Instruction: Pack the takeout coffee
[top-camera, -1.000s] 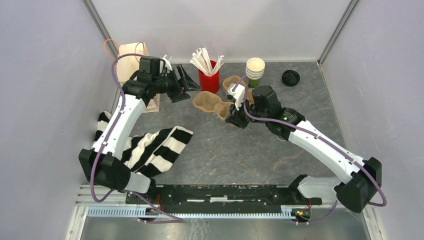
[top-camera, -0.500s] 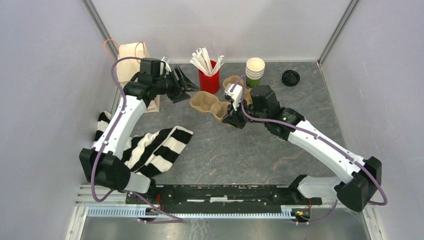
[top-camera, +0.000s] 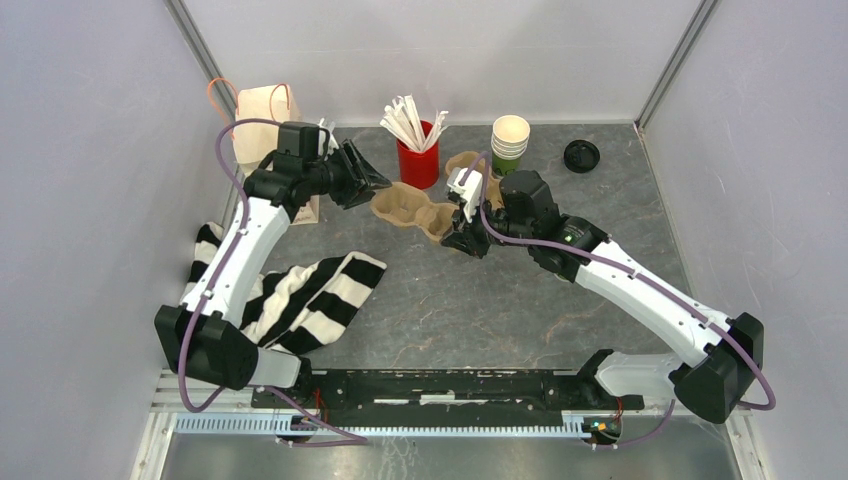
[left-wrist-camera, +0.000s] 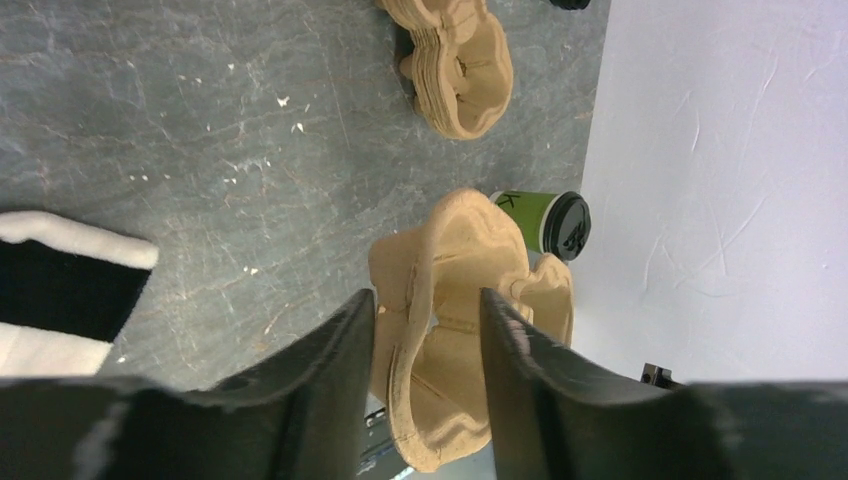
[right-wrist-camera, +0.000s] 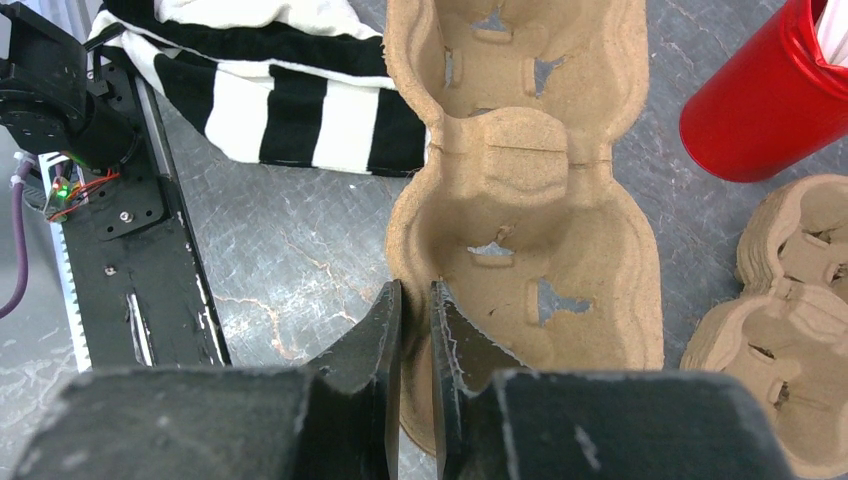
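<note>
Takeout coffee (left-wrist-camera: 541, 221) stands lidded on the bench (top-camera: 480, 300), just behind the pulp cup carrier (top-camera: 408, 208). Right fingers (right-wrist-camera: 378, 340) pinch the carrier's rim; it has slid left, where left fingers (left-wrist-camera: 335, 360) have narrowed astride its end, grip uncertain.

We look down on a grey table (top-camera: 480, 300) enclosed by pale walls. Two white arms reach inward from its near edge. The left gripper (top-camera: 372, 182) meets the left end of a brown cardboard cup carrier (top-camera: 410, 210), and the right gripper (top-camera: 460, 238) meets its right end. Behind the carrier stand a red cup of white sticks (top-camera: 418, 168), a stack of green cups (top-camera: 510, 145) and, further right, a lone black lid (top-camera: 581, 155). A paper bag (top-camera: 262, 115) stands at the far left. A black-and-white striped cloth (top-camera: 310, 295) lies beside the left arm.
</note>
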